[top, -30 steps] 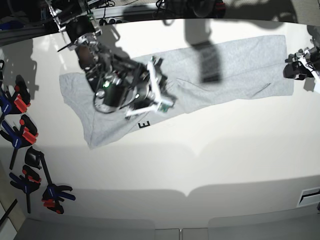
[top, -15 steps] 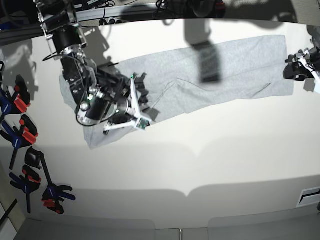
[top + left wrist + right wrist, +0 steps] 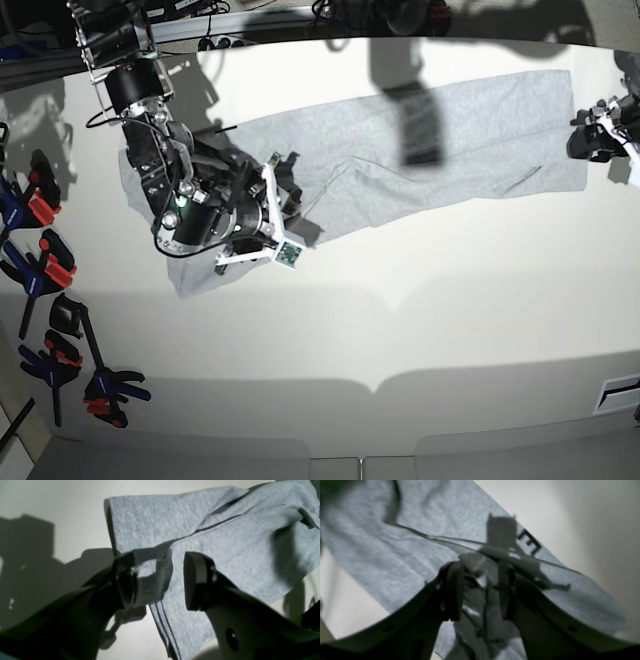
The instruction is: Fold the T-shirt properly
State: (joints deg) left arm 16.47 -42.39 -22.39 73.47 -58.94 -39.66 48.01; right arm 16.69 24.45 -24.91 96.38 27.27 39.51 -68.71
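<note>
Clamps [image 3: 45, 265] along table [image 3: 400, 330] edge, unused. T-shirt [image 3: 450, 140] spread diagonally across far half, part-folded. Right gripper [image 3: 480, 590]: pads apart, grey fabric bunched between, no fold gripped as far as visible. Left gripper [image 3: 175, 580] at far hem corner: jaws apart, cloth draped over one pad [image 3: 147, 585], not pinched.

Risk, judged: draped corner slipping off, fold skewing. No containers in view.

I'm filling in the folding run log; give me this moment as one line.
T-shirt: spread across table, partly folded | left hand: open at shirt edge, fabric draped over one finger | right hand: jaws apart over shirt fold, not gripping
</note>
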